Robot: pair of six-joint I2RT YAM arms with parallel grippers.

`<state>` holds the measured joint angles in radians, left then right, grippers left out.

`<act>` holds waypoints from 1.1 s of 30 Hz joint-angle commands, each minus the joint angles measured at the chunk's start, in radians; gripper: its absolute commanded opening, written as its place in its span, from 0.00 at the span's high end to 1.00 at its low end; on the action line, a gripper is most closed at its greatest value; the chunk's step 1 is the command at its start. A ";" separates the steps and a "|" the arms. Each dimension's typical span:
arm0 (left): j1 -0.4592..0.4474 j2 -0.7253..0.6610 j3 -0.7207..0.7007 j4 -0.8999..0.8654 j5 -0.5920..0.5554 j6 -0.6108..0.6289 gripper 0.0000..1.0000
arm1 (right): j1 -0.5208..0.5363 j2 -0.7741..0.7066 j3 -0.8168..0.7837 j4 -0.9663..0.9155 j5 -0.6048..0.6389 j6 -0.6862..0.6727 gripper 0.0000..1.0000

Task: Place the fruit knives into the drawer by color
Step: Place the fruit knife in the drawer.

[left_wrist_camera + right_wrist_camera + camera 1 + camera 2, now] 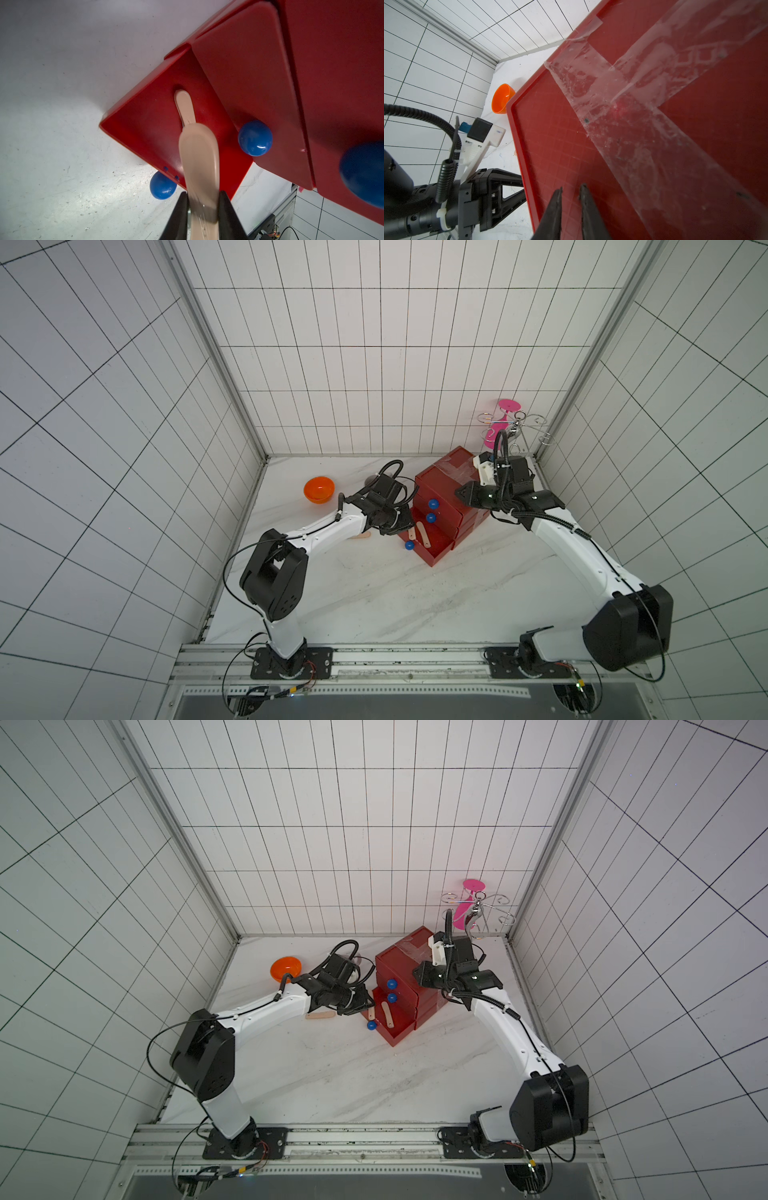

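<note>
Room: white gridded walls around a pale marble counter (374, 597); the red chest (444, 483) stands toward 1 o'clock of it in both top views.
Left tool (203, 194): clamped on the butt of a peach held knife (199, 158), one jaw pressed to each side.
Held knife, place: above the pulled-out bottom drawer (143, 124), crossing over its knob-side wall.
Key relation: in a top view the drawer sits at 4 o'clock of the left tool, just beside it; the drawer floor lies beyond the knife tip.
Long axis: runs out from the jaws into the drawer, nearly in line with the drawer knife (184, 104) lying flat there. The tip overlaps that knife's near end in the wrist view; contact unclear.
Colour: both peach, so this looks like the right drawer.
Loose knife (320, 1015): peach, on the counter at 9 o'clock of the left tool, long axis 9 to 3.
Nearer arm: left, by far.
Right tool (572, 187): jaws a narrow gap apart, empty, at the chest's top beside the tape (612, 83); whether it touches, I cannot tell.
Bowl (319, 489): orange, at 9 o'clock of the chest.
Writing: none legible; no brand or label shows.
</note>
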<state>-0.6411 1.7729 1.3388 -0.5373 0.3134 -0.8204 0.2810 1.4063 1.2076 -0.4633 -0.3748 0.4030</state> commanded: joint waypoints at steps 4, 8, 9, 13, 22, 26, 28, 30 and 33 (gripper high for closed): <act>-0.024 0.048 0.051 0.054 -0.021 -0.042 0.76 | 0.018 0.087 -0.130 -0.423 0.003 0.005 0.80; -0.035 0.078 0.071 0.057 -0.028 -0.049 0.76 | 0.018 0.082 -0.131 -0.424 0.005 0.005 0.80; -0.038 0.084 0.073 0.058 -0.029 -0.051 0.76 | 0.018 0.080 -0.132 -0.424 0.004 0.005 0.80; -0.044 0.098 0.070 0.066 -0.036 -0.058 0.76 | 0.018 0.075 -0.139 -0.424 0.005 0.002 0.80; -0.054 0.123 0.059 0.082 -0.043 -0.069 0.76 | 0.017 0.074 -0.137 -0.426 0.004 0.000 0.80; -0.059 0.134 0.053 0.087 -0.047 -0.072 0.76 | 0.017 0.074 -0.136 -0.428 0.006 0.000 0.80; -0.060 0.137 0.050 0.089 -0.047 -0.074 0.76 | 0.017 0.074 -0.136 -0.427 0.004 0.000 0.80; -0.062 0.141 0.047 0.091 -0.048 -0.074 0.76 | 0.017 0.074 -0.137 -0.428 0.004 -0.001 0.80; -0.066 0.149 0.045 0.091 -0.047 -0.074 0.74 | 0.017 0.076 -0.137 -0.427 0.004 -0.001 0.80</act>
<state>-0.6994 1.9076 1.3872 -0.4728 0.2817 -0.8829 0.2810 1.3918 1.1950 -0.4633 -0.3752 0.4026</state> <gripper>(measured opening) 0.259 0.198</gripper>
